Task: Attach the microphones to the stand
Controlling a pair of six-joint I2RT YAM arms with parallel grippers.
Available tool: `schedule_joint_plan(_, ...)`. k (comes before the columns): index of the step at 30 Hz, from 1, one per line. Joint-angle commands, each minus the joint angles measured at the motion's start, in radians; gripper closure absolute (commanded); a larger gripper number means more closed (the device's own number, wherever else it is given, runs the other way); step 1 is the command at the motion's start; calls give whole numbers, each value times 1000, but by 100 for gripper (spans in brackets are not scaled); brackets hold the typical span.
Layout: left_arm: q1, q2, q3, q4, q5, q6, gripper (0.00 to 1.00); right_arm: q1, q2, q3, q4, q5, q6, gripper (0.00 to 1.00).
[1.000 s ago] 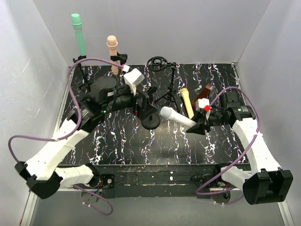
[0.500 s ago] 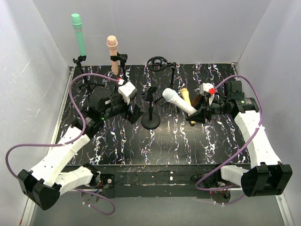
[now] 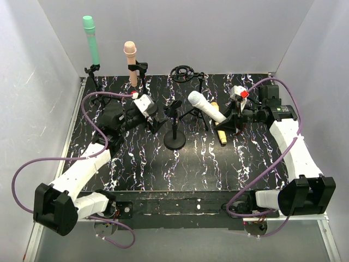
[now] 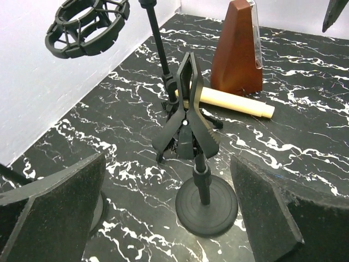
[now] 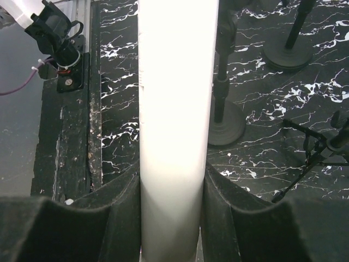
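Observation:
My right gripper [image 3: 230, 117] is shut on the white microphone [image 3: 206, 107], [image 5: 174, 109], holding it above the table with its head pointing left toward the round-base stand [image 3: 174, 124]. That stand's clip [image 4: 188, 103] is empty. My left gripper [image 3: 157, 121] is open, just left of the stand, its pads pointing toward the stand's clip. The mint green microphone [image 3: 91, 39] and the peach-pink microphone [image 3: 131, 60] stand upright in stands at the back left. The yellow microphone [image 3: 219, 128] lies on the table, partly hidden under the white one.
A brown wedge-shaped object [image 4: 237, 49] stands behind the yellow microphone [image 4: 229, 102]. A tripod stand with a round shock mount [image 3: 184, 73], [image 4: 87, 24] is at the back centre. White walls enclose the marbled black table [image 3: 207, 164]. Purple cables loop from both arms.
My right gripper has lifted the white microphone and carried it back. My left gripper has come down beside the stand.

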Motion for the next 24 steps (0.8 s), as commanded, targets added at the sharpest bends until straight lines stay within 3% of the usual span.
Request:
schedule_joint_plan(1,15,69,-15,188,90,-15,2,14,13,57,54,-37,33,99)
schedule_joint_plan(17,19,247,12,372,231,-144,2,39,45,53,80,-25,61,99)
schedule_joint_plan(21,19,264,8,411,244,-185,5,42,46,47,81,-27,62,98)
schedule_joint_plan(24,18,270,11,403,244,-195,14,42,46,41,84,-23,62,98)
